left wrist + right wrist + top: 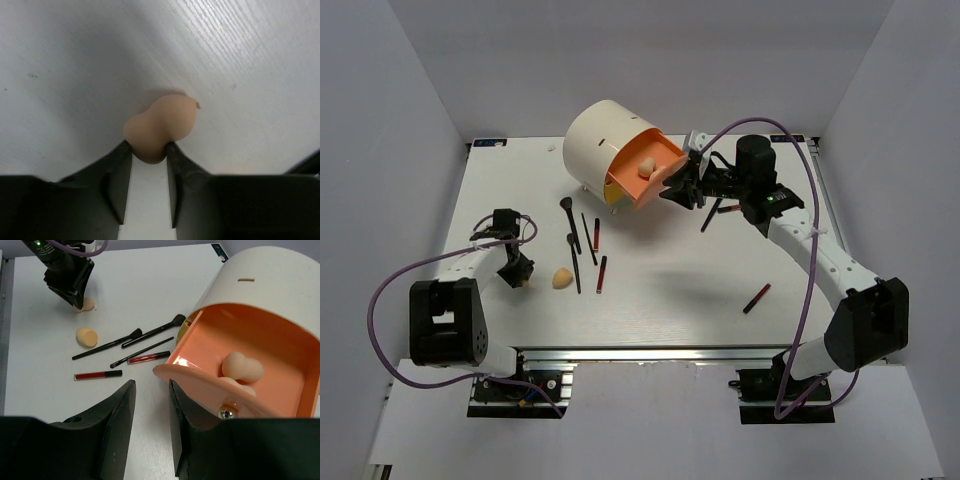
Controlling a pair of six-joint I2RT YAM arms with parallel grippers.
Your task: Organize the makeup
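Observation:
My left gripper [149, 150] is shut on the narrow end of a peach sponge [162, 125] that rests on the white table at the left [524, 285]. A second sponge [562, 279] lies just right of it. Three thin black brushes [575, 262] and two dark-red sticks [602, 274] lie in the middle. Another stick [756, 298] lies at the right, and a stick [728, 209] and a brush [712, 215] lie under my right arm. My right gripper [151, 390] is open and empty, right beside the open orange drawer [260, 355], which holds sponges [242, 367].
The big cream cylindrical box [605, 140] stands at the back centre, its orange drawer [658, 160] pulled out toward the right arm. A small silver knob [226, 413] shows on the drawer front. White walls close in the table on three sides.

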